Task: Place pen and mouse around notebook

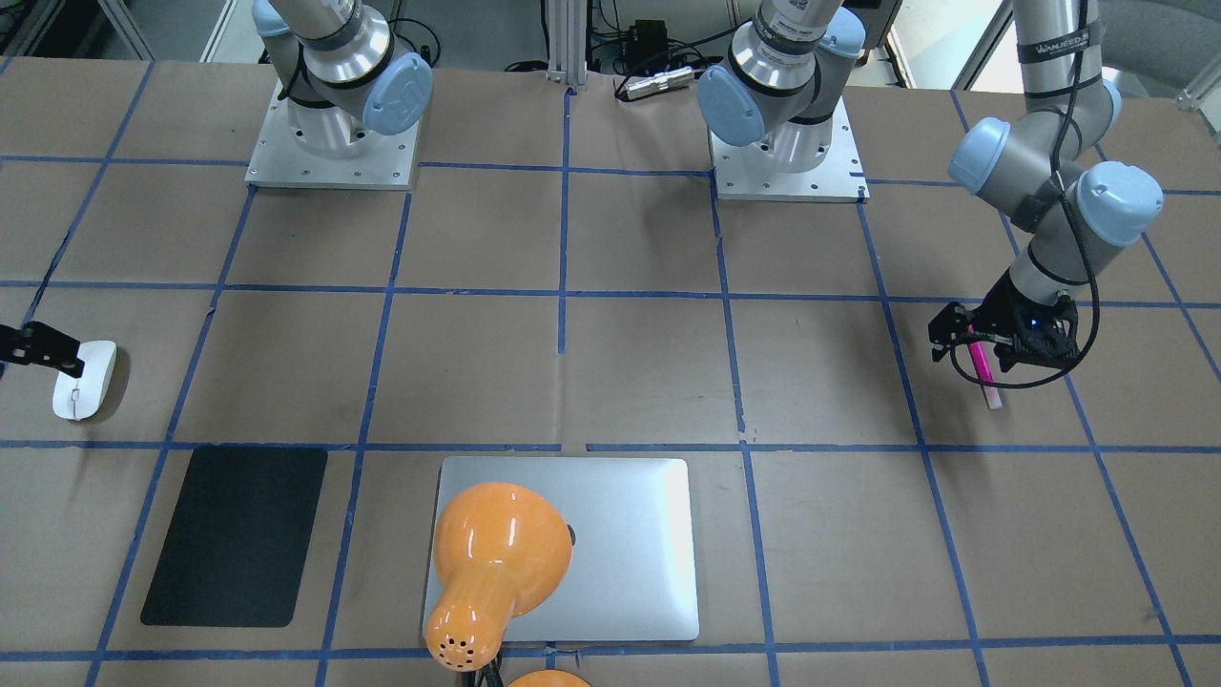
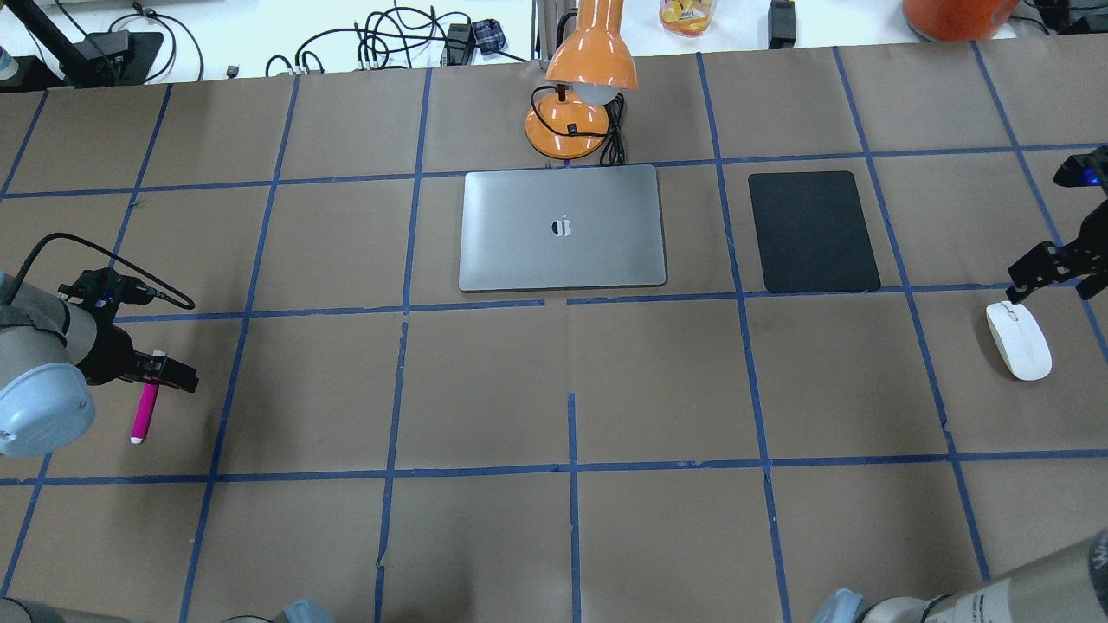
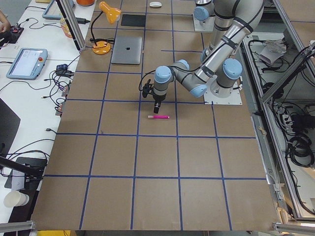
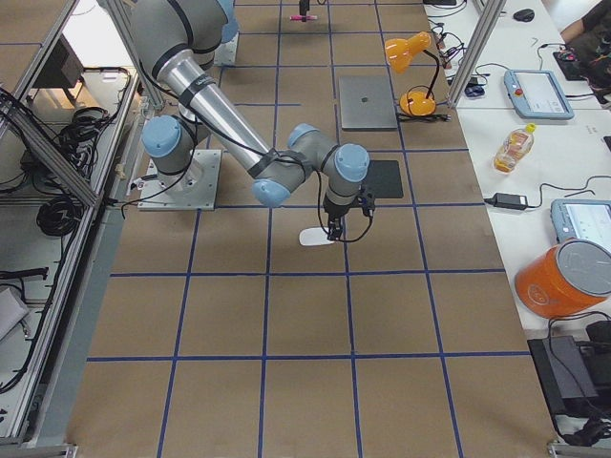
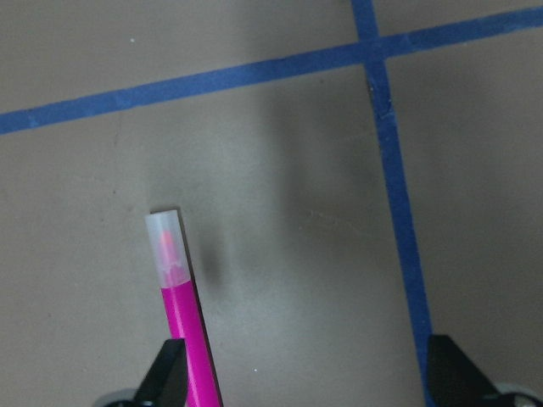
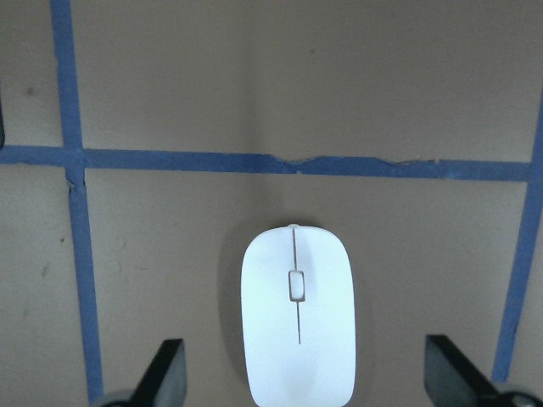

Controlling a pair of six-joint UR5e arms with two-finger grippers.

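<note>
The pink pen (image 2: 144, 408) lies flat on the table at the far left, its pale end (image 5: 163, 242) pointing away from the wrist camera. My left gripper (image 2: 164, 374) hovers open just over its other end, and one finger (image 5: 166, 375) stands next to the pen (image 5: 188, 339). The white mouse (image 2: 1019, 339) rests at the far right. My right gripper (image 6: 305, 377) is open above it, a finger on each side of the mouse (image 6: 297, 314), not touching it. The silver notebook (image 2: 519, 242) lies closed at the middle back, far from both grippers.
A black mat (image 2: 812, 231) lies to the right of the notebook. An orange desk lamp (image 2: 589, 82) stands behind the notebook, and its shade (image 1: 496, 553) covers part of the notebook in the front-facing view. Blue tape lines grid the brown table top (image 2: 571, 389).
</note>
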